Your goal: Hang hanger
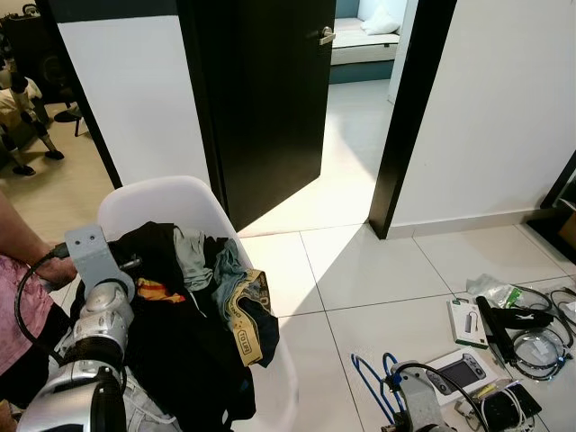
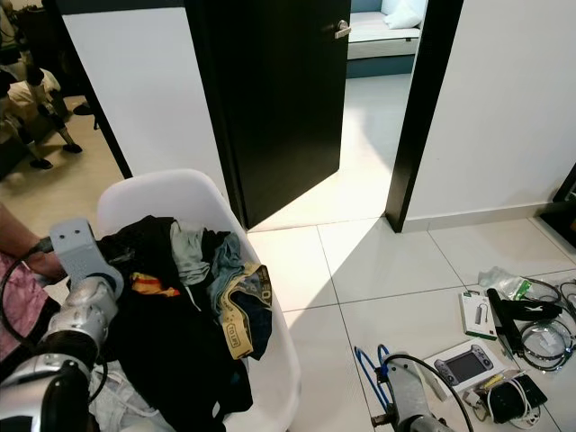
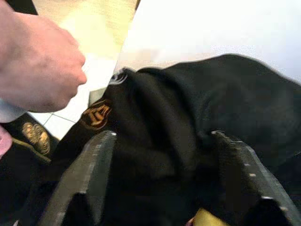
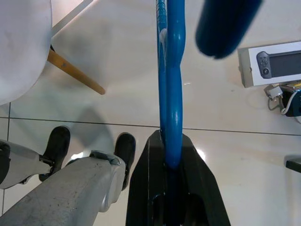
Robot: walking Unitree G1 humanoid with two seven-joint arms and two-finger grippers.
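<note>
At the bottom right of the head views, the right gripper is clamped on the blue plastic hanger, which looks light, stiff and slick, best held on its straight bar. At lower left, the left gripper spreads wide over soft black clothing heaped in the white chair, beside a person's hand.

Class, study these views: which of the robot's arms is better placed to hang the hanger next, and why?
Right. The right gripper is shut on the blue hanger, while the left gripper is open over the black clothes on the white chair.
</note>
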